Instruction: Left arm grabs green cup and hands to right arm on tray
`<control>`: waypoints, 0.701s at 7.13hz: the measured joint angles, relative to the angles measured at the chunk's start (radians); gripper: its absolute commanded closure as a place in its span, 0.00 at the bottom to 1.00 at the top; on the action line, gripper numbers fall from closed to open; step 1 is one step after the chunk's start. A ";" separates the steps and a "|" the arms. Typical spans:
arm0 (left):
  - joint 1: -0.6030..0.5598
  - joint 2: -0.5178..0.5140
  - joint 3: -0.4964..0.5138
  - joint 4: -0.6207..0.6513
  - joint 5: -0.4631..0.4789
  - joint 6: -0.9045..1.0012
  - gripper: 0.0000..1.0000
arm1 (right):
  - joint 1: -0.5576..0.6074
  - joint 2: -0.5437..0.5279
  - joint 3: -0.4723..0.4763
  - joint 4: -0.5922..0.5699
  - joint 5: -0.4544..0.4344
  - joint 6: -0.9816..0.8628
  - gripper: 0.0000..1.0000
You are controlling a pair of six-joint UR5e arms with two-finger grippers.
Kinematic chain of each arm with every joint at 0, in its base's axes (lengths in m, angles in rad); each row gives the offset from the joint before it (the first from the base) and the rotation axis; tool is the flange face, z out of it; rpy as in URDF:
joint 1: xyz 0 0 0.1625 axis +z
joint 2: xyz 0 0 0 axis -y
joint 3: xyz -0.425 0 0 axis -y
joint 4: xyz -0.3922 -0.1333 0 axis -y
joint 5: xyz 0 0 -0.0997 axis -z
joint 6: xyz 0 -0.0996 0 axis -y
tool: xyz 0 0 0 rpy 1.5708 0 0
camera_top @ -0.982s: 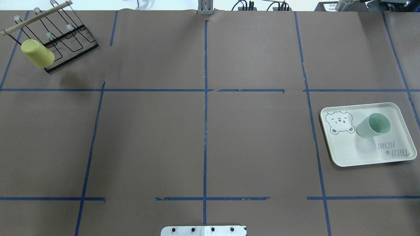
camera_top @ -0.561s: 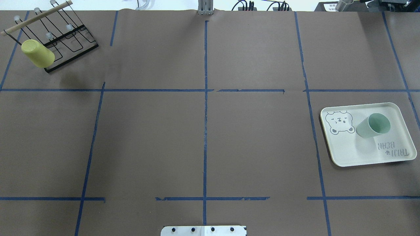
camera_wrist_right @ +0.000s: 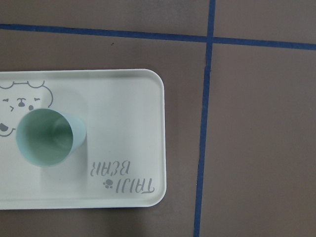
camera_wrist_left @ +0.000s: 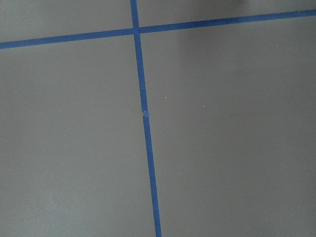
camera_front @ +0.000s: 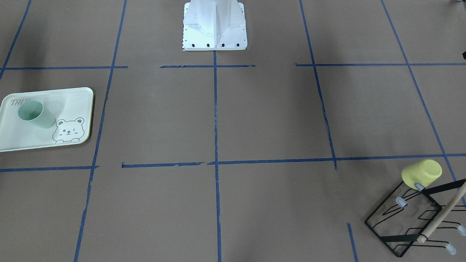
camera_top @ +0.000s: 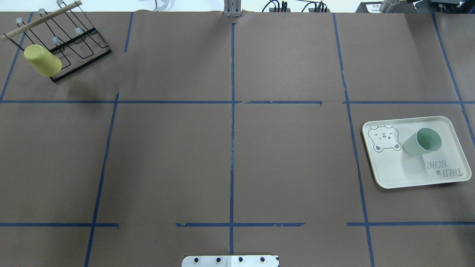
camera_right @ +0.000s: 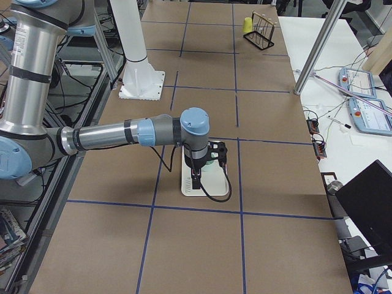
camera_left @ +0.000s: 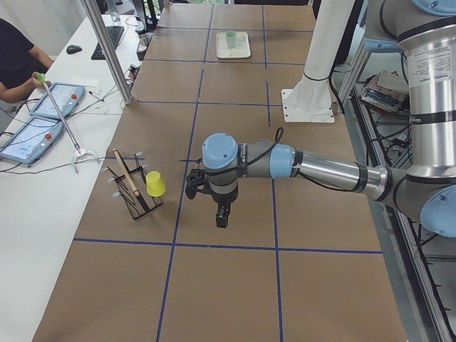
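Claw (camera_right: 196,182) seemingly over tray (camera_right: 188,190), right arm (camera_right: 104,138) level

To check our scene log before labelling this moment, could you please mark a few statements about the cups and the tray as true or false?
1. The green cup stands upright on the tray, mouth up. True.
2. The yellow cup sits on the tray too. False: it hangs upside down on the wire rack.
3. The green cup covers the bear drawing. False: the drawing lies uncovered beside it.
4. The left wrist view shows only the brown table and blue tape. True.
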 measured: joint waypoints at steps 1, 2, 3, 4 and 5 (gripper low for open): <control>0.000 0.000 -0.002 0.000 0.000 0.001 0.00 | -0.006 0.004 0.009 -0.015 0.007 -0.001 0.00; 0.000 0.000 -0.002 0.000 0.000 0.002 0.00 | -0.009 0.006 0.013 -0.018 0.008 -0.002 0.00; 0.000 -0.002 0.010 -0.002 -0.002 0.003 0.00 | -0.010 0.005 0.020 -0.017 0.010 -0.004 0.00; 0.001 -0.009 0.035 -0.016 -0.014 0.004 0.00 | -0.011 0.002 0.034 -0.016 0.011 -0.006 0.00; 0.001 -0.017 0.058 -0.046 -0.027 0.002 0.00 | -0.014 0.002 0.037 -0.015 0.010 -0.008 0.00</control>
